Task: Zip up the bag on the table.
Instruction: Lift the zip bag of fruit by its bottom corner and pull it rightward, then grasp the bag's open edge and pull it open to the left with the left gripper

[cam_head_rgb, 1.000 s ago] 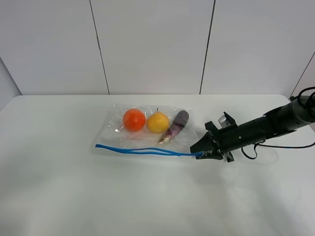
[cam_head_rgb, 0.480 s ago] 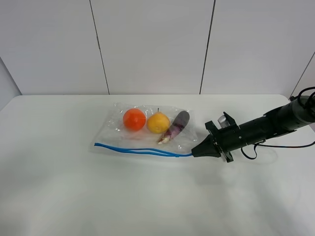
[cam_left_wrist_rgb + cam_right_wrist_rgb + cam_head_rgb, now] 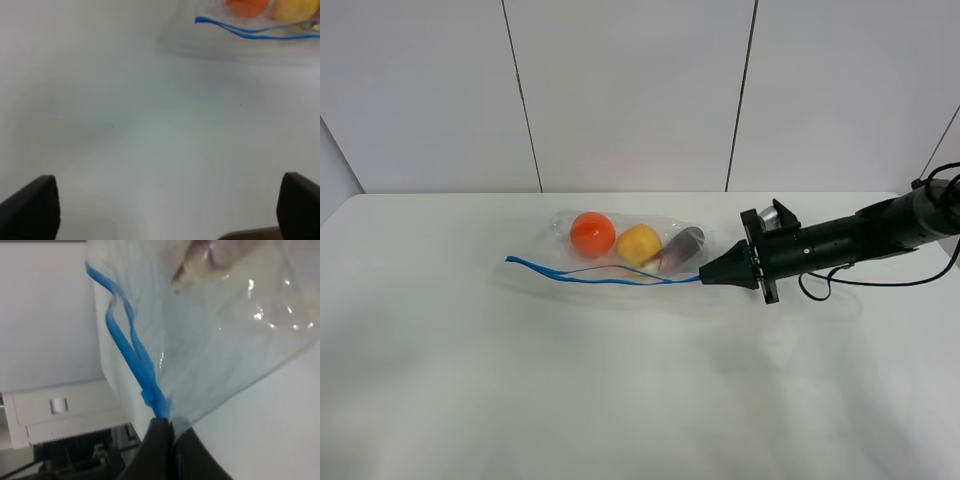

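Note:
The clear bag [image 3: 620, 262] lies on the white table [image 3: 470, 380], holding orange [image 3: 592, 233], yellow [image 3: 638, 244] and purple [image 3: 686, 244] produce. Its blue zipper strip [image 3: 590, 277] runs along the near edge, with the two sides parted in the middle. My right gripper [image 3: 705, 278] is shut on the strip's right end and holds that end lifted off the table. The right wrist view shows the fingertips [image 3: 159, 432] pinched on the blue strip [image 3: 131, 351]. My left gripper [image 3: 167, 202] is open and empty over bare table, well short of the strip [image 3: 250, 31].
The right arm [image 3: 840, 240] reaches in from the right edge with a cable behind it. White wall panels [image 3: 630, 90] stand behind the table. The left arm does not show in the exterior high view.
My right gripper closed on the right end of the zipper strip, then rose and moved slightly left. The bag's right end lifted and the produce shifted with it.

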`<state>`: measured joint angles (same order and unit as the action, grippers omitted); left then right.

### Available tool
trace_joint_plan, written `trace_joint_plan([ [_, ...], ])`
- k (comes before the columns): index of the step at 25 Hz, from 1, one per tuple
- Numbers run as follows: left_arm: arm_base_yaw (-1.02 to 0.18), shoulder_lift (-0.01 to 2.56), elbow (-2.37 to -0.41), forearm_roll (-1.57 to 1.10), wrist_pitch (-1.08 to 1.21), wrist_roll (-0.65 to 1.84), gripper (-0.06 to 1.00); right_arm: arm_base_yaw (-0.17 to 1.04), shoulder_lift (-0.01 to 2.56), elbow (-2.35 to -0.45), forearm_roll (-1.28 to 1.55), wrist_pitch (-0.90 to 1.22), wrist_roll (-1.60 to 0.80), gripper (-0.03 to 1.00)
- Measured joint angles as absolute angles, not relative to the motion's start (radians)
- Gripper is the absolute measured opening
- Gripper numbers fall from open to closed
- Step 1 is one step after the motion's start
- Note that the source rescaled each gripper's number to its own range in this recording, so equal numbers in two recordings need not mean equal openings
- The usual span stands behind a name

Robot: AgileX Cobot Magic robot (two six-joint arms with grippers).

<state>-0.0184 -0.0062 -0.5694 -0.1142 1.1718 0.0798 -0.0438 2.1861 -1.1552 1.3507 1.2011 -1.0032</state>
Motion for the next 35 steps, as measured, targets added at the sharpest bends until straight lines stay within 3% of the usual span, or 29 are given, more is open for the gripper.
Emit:
trace_joint_plan([
  [29, -0.018, -0.006, -0.575, -0.101, 1.165, 0.076, 1.00, -0.044, 2.069, -1.167, 1.393, 1.200, -0.986, 0.00],
  [35, -0.018, 0.164, -0.678, -0.094, 1.054, 0.073, 1.00, -0.044, 2.069, -1.167, 1.393, 1.200, -0.986, 0.00],
])
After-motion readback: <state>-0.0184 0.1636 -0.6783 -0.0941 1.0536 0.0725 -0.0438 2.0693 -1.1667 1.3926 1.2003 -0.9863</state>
